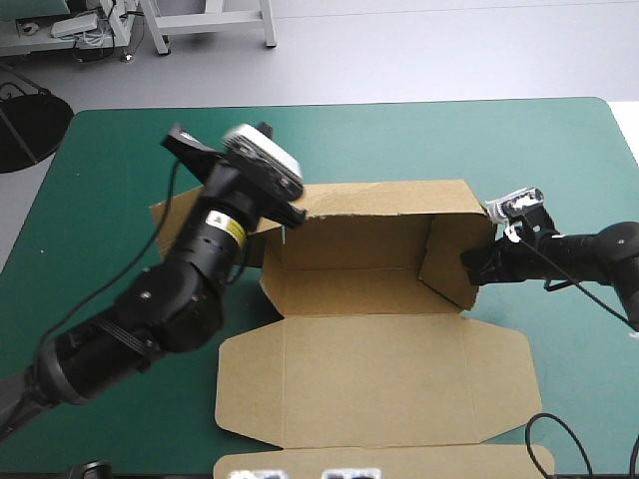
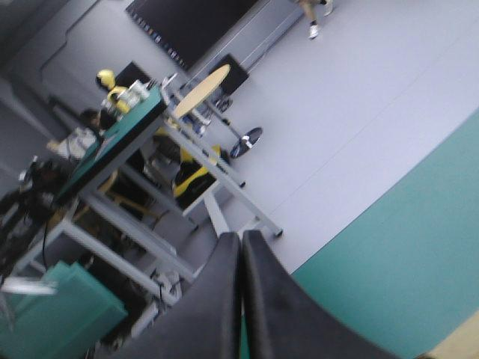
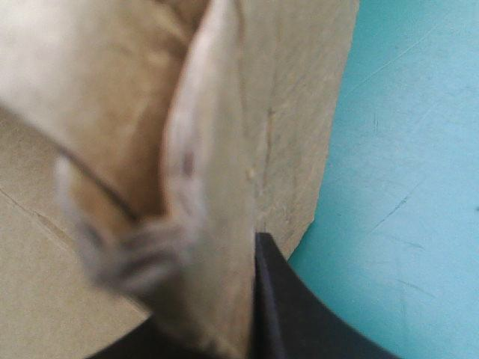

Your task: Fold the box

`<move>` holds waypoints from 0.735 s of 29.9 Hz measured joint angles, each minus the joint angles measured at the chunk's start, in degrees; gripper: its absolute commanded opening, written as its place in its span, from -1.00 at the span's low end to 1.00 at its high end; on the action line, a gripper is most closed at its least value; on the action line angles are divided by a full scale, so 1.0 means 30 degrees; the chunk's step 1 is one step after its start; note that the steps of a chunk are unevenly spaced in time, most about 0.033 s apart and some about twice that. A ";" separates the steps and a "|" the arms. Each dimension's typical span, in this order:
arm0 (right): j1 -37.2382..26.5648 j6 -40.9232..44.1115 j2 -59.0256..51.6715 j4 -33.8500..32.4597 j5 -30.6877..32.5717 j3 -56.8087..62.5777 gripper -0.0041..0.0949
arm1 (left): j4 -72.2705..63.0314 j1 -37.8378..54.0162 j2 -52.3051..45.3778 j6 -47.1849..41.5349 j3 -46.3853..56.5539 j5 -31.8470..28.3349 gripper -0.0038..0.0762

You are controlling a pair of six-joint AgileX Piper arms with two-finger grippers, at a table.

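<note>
The box (image 1: pixel 371 371) lies mid-table with 2 walls up, far and right, and its lid flat toward the near edge. The right gripper (image 1: pixel 477 265) pinches the right wall. The left gripper (image 2: pixel 241 238), closed and empty, hovers at the far-left corner. The left wall probably needs raising next.

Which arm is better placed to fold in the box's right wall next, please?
Right, probably. The right gripper is shut on the raised right wall of the box; the left gripper is shut, empty, raised by the far left corner and pointing into the room.

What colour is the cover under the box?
Teal-green. The cover shows best in the high view.
</note>
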 measured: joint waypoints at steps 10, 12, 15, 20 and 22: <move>0.4217 0.9839 0.0818 -0.6277 0.3475 -0.6867 -0.91 | -0.6475 0.8931 -0.1106 0.0838 -0.0371 -0.1126 -0.92; 0.4898 1.1842 0.1441 -0.7094 0.4556 -0.8394 -0.91 | -0.8237 1.0355 -0.1106 0.1587 -0.0371 -0.1289 -0.92; 0.5818 1.5226 0.2645 -0.8221 0.5781 -1.0541 -0.91 | -1.1738 1.2844 -0.1106 0.3562 -0.0371 -0.1335 -0.92; 0.6542 1.7852 0.4649 -0.9188 0.6015 -1.2099 -0.91 | -1.8693 1.6675 -0.1106 0.7868 -0.0371 -0.1060 -0.92; 0.6550 1.8470 0.5561 -0.9581 0.5996 -1.2280 -0.91 | -2.1374 1.8018 -0.1088 0.9652 -0.0371 -0.0804 -0.92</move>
